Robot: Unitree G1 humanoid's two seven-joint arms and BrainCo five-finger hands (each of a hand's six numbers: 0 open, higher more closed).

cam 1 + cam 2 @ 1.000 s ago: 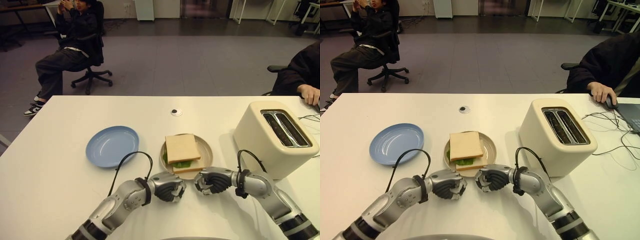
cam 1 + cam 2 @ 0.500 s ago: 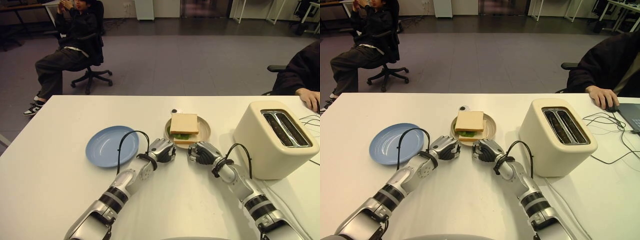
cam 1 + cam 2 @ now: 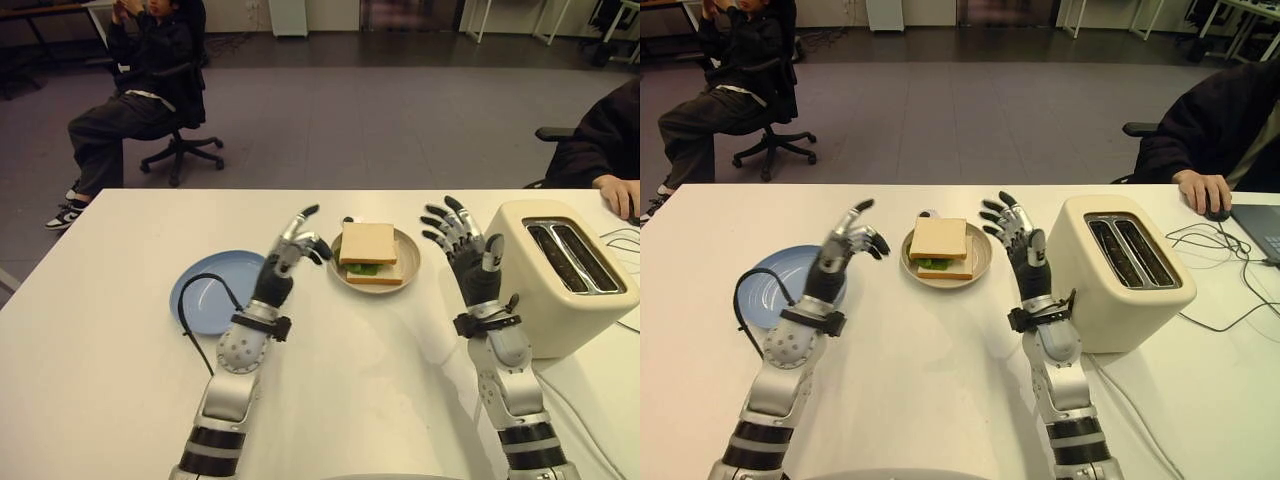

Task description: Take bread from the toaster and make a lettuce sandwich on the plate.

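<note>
The lettuce sandwich (image 3: 368, 254) lies assembled on the beige plate (image 3: 410, 260), left of the toaster (image 3: 560, 280). The left hand (image 3: 290, 250) and right hand (image 3: 460, 250) stand upright on either side of the plate, fingers spread and holding nothing. This clear-of-work posture suggests the task is complete.

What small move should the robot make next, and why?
Probably draw both hands back to rest. The white-bread lettuce sandwich already lies finished on the round beige plate, the slots of the cream toaster look empty, and the left hand and right hand are open, holding nothing.
</note>
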